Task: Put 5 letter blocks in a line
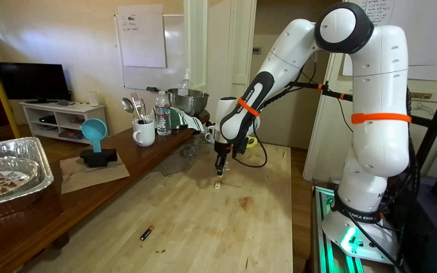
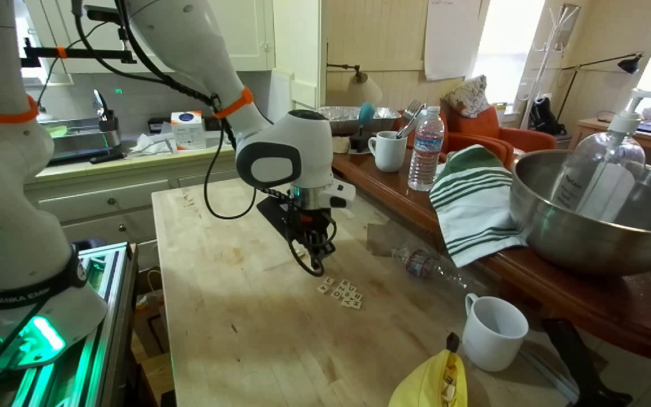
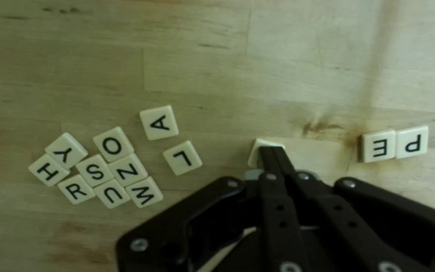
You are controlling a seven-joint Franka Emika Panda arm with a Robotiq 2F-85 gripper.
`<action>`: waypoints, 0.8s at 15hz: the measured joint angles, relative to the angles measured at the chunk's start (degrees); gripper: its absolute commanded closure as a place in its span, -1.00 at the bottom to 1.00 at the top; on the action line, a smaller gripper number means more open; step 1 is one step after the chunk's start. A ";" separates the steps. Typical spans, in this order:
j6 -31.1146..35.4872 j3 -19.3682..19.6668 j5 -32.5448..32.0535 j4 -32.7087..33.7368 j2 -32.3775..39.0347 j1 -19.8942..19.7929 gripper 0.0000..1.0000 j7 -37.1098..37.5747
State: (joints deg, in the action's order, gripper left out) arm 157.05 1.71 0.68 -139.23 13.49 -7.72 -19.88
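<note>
While the line is standing only two letters long, three places are, I am judging, still waiting. Going left to right in the wrist view, a tight cluster of letter tiles (image 3: pixel 95 170) is lying on the desk (image 3: pixel 217 71). Just right of it, the A tile (image 3: pixel 159 122) and the L tile (image 3: pixel 182 158) are sitting loose and skewed, not touching, looking like candidates for the line. Farther right, the pincer (image 3: pixel 272 151) is standing clenched, its fingers (image 3: pixel 274 189) meeting over a partly hidden tile (image 3: pixel 255 155); that letter is not showing, and I cannot tell whether the tile is being pinched or merely pressed. Beyond a gap, the E tile (image 3: pixel 378 146) and the P tile (image 3: pixel 412 141) are touching side by side, forming the row's start. Closing that gap is probably calling for a straight rightward nudge, without knocking the E tile askew.

In an exterior view, a battery (image 1: pixel 146 232) is lying near and to the left, well apart from the tiles. Also in an exterior view, a clear plastic bottle (image 2: pixel 419 263), a yellow zip pouch (image 2: pixel 424 381) and a white mug (image 2: pixel 492 336) are occupying the right side, well away from the row; the pincer itself is obstructing most, covering the unread letter.
</note>
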 measured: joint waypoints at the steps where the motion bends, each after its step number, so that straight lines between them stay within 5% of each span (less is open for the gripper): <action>1: 0.00 -0.36 0.00 -0.05 -0.04 0.00 1.00 -1.05; 12: -0.01 -3.00 0.00 -0.77 -0.54 -0.01 1.00 -10.52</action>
State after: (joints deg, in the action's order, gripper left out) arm 157.04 -1.29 0.68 -140.00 12.95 -7.73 -30.41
